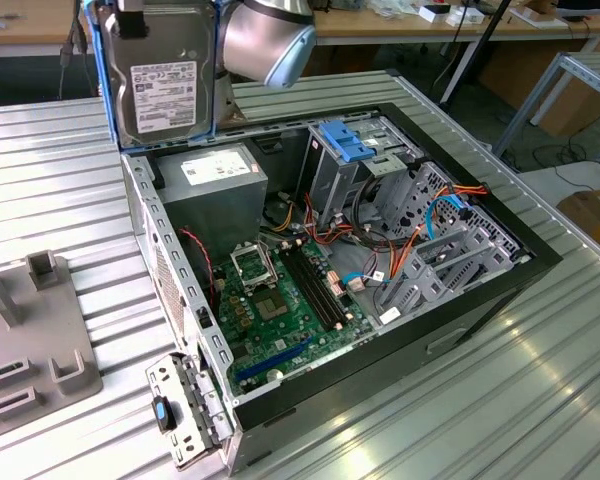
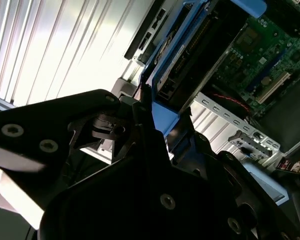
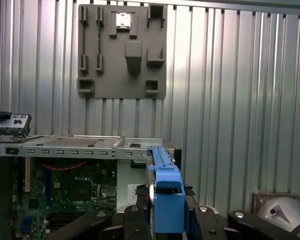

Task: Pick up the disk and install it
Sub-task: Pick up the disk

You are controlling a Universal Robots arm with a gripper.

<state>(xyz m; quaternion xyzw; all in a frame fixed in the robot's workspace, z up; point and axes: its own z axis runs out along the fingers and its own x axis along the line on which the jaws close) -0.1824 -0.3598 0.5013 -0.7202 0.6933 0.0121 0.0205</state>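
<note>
1. We are seeing the gripper clamping the disk by its upper edge. The disk is hanging upright with its label facing the exterior view.
2. The black fingers are pressing closed on both flat faces. The blue carrier rail is sitting edge-on between them.
3. The disk is hovering over the corner of the open computer case, just above the power supply. We cannot tell whether it is touching the case rim.
4. The drive cage with its blue latch is standing well apart, toward the exterior view's right. Orange and blue cables are crowding beside it.
5. The motherboard is lying exposed inside the case.
6. A grey fixture plate is resting on the ribbed metal table, on the exterior view's left.
</note>
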